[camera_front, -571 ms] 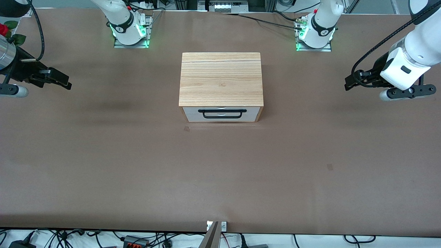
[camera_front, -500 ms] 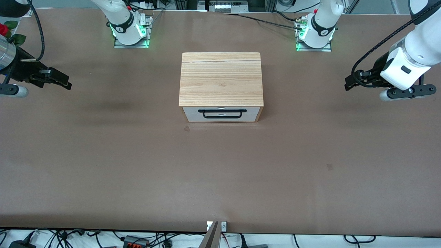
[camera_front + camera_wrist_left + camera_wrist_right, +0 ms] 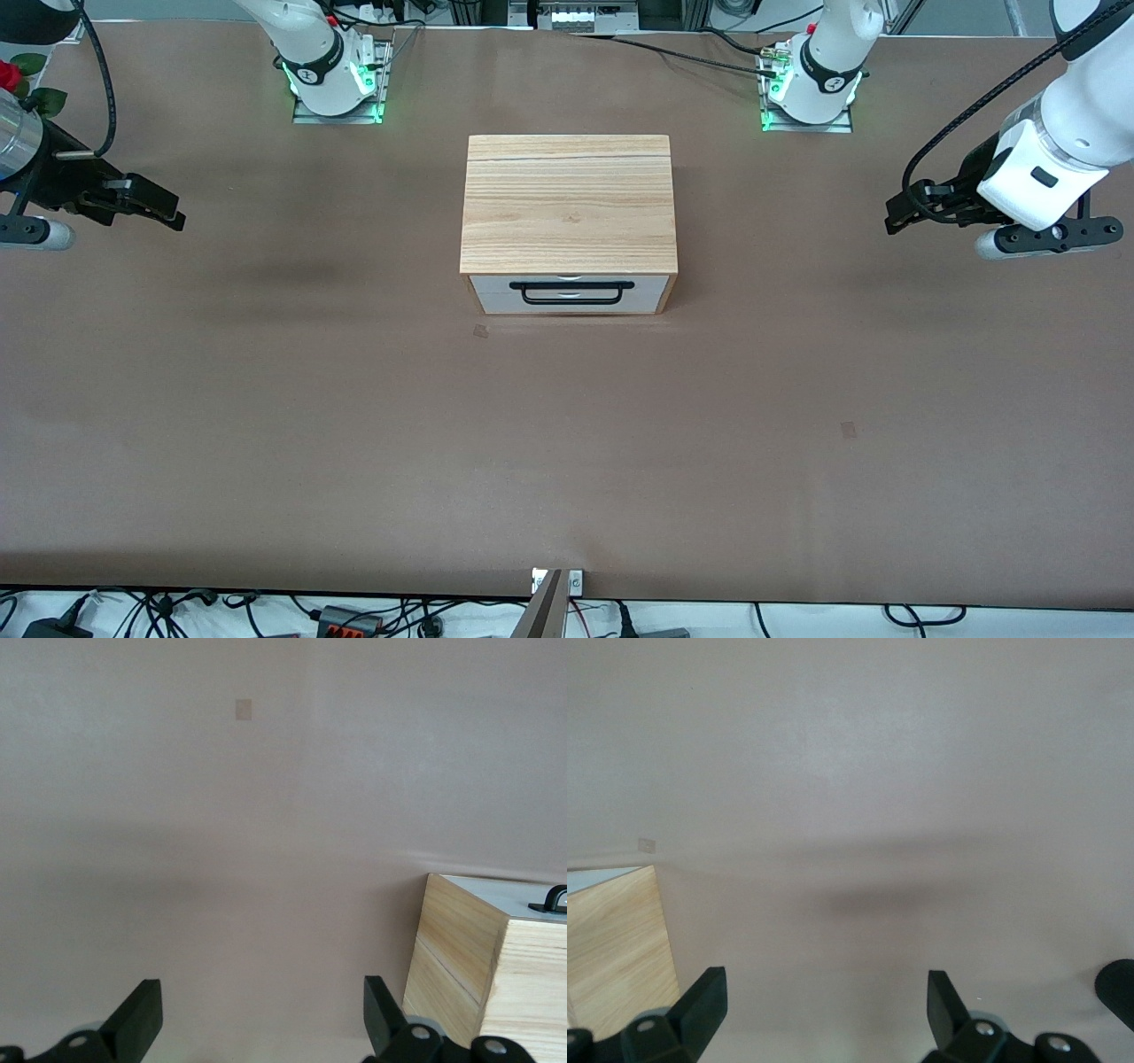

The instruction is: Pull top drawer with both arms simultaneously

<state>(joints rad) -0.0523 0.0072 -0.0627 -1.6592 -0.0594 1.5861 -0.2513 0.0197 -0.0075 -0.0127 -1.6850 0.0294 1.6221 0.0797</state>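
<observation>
The light-wood cabinet [image 3: 567, 199] stands mid-table, its front facing the front camera. The top drawer [image 3: 493, 283] is shut, its white front flush, with a black wire bar handle [image 3: 578, 285]. My left gripper [image 3: 891, 218] hangs open and empty over the table toward the left arm's end, well apart from the cabinet. My right gripper [image 3: 175, 216] hangs open and empty toward the right arm's end. In the left wrist view the open gripper [image 3: 261, 1019] faces bare table, with the cabinet [image 3: 469, 966] and handle end [image 3: 551, 898] at the edge. The right wrist view shows the open gripper [image 3: 824, 1005] and a cabinet corner [image 3: 611, 939].
The brown table [image 3: 354, 425] carries two small tape marks, one [image 3: 480, 331] just in front of the cabinet and one [image 3: 848, 430] nearer the front camera. The arm bases [image 3: 335, 84] [image 3: 811, 89] stand along the table's edge. A red flower [image 3: 11, 75] sits beside the right arm.
</observation>
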